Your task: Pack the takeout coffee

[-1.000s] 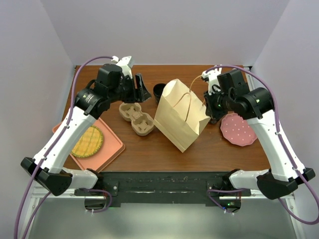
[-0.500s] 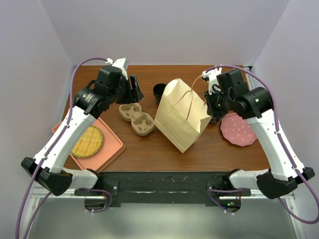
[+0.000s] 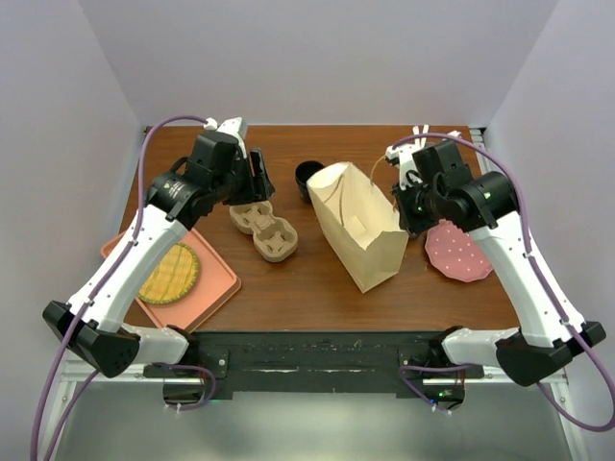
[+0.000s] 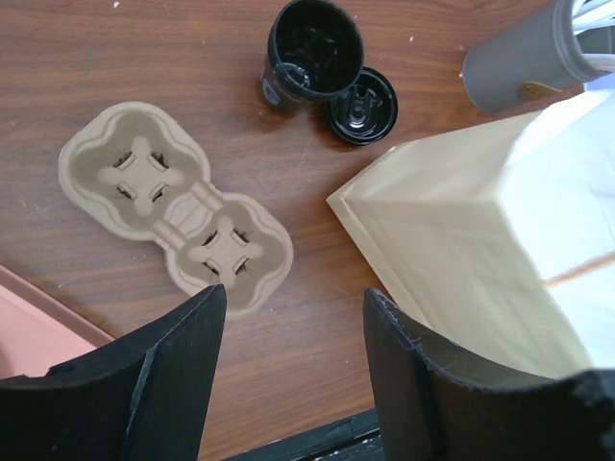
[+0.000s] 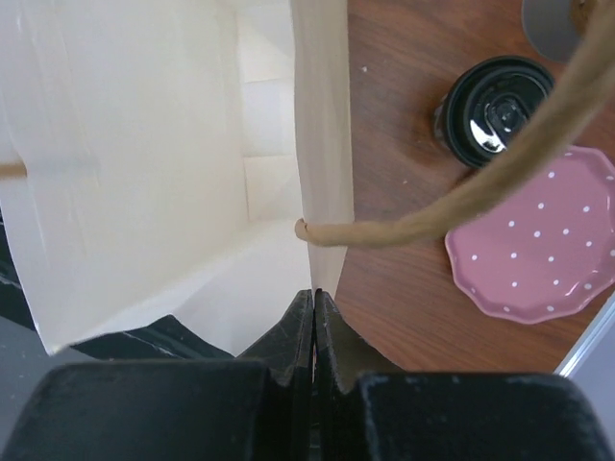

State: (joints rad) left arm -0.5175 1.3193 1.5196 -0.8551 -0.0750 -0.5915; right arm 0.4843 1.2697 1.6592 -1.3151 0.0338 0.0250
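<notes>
The takeout coffee (image 5: 495,110), a black cup with a black lid, stands on the table beside the pink plate in the right wrist view. The right arm hides it from the top camera. My right gripper (image 5: 314,293) (image 3: 399,206) is shut on the right rim of the tan paper bag (image 3: 357,226), which stands with its mouth open. My left gripper (image 4: 293,298) (image 3: 261,181) hangs open and empty over the table. It is left of the bag and behind the cardboard cup carrier (image 4: 178,206).
A lidless black cup (image 4: 312,53) with a loose black lid (image 4: 360,104) sits behind the bag, next to a grey cylinder (image 4: 524,62). The pink dotted plate (image 3: 459,250) lies right of the bag. An orange tray (image 3: 207,288) holding a yellow disc (image 3: 165,272) lies at front left.
The bag has been pulled from leaning right to standing with its mouth spread open, held by my right gripper. My left gripper has drawn back to the left, away from the bag.
</notes>
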